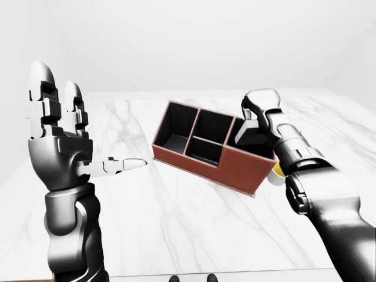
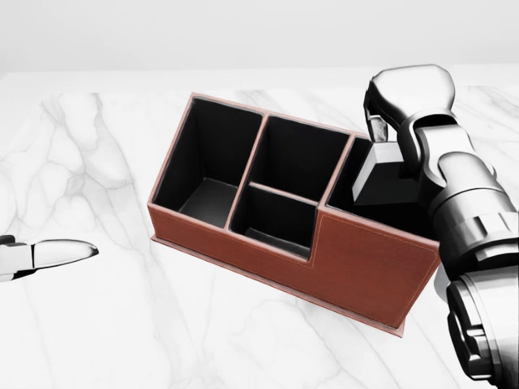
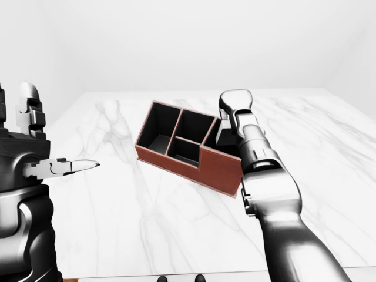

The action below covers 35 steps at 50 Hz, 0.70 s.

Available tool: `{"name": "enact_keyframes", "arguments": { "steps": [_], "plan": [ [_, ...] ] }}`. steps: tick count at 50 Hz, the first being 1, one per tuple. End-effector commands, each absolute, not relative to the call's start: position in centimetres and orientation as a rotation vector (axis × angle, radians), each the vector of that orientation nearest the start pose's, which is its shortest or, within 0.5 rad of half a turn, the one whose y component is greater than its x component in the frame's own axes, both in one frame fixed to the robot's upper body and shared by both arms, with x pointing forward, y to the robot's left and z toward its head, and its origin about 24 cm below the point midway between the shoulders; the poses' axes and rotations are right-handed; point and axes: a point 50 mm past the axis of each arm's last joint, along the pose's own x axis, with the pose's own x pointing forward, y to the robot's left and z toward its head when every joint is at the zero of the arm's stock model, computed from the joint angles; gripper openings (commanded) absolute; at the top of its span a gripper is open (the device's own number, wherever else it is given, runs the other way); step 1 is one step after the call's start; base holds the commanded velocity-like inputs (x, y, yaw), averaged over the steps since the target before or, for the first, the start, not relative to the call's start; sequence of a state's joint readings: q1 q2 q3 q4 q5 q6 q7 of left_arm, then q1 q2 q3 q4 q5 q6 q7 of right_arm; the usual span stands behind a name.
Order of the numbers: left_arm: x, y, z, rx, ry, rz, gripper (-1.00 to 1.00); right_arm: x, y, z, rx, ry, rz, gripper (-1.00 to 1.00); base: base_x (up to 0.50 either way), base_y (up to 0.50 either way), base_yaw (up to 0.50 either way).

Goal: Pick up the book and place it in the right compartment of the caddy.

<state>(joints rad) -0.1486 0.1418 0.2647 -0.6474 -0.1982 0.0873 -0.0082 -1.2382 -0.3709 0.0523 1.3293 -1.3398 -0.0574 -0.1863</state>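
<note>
A: Right robot hand (image 2: pixel 388 154) over the caddy's right compartment, fingers dipping inside. Spread of those fingers: cannot tell, hidden by the arm and the wall.

B: Holding the book?

A: Cannot tell. Only a dark grey block at the fingertips, inside that compartment. No book clearly seen anywhere else on the worktop.

B: Left robot hand (image 1: pixel 59 138)?

A: Raised at the left of the left-eye view, well apart from everything. Wide: two fingers straight up, thumb pointing right toward the caddy. Holding nothing.

B: Caddy (image 2: pixel 357 267)?

A: Reddish-brown outside, black inside, set at a slant on the white marble worktop (image 1: pixel 176 223). Four compartments. The three to the left look bare.

B: Anything more?

A: A bit of yellow (image 1: pixel 276 172) just behind the caddy's right end, under the right arm. Too little showing to name.
</note>
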Motion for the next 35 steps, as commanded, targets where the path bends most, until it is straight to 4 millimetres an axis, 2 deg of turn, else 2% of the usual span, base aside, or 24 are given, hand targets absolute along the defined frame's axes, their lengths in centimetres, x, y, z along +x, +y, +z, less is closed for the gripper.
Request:
{"name": "enact_keyframes", "arguments": {
  "steps": [1,35],
  "plan": [
    [22.0,20.2,21.7,0.008,-0.728,0.103,1.00,42.6,-19.3,19.3,-1.707,-0.082,-0.154,-1.00,0.00,0.00,0.00],
    [22.1,20.2,21.6,0.004,-0.726,0.106,1.00,42.3,-19.9,17.9,-1.714,-0.020,-0.182,-1.00,0.00,0.00,0.00]
  ]
}}
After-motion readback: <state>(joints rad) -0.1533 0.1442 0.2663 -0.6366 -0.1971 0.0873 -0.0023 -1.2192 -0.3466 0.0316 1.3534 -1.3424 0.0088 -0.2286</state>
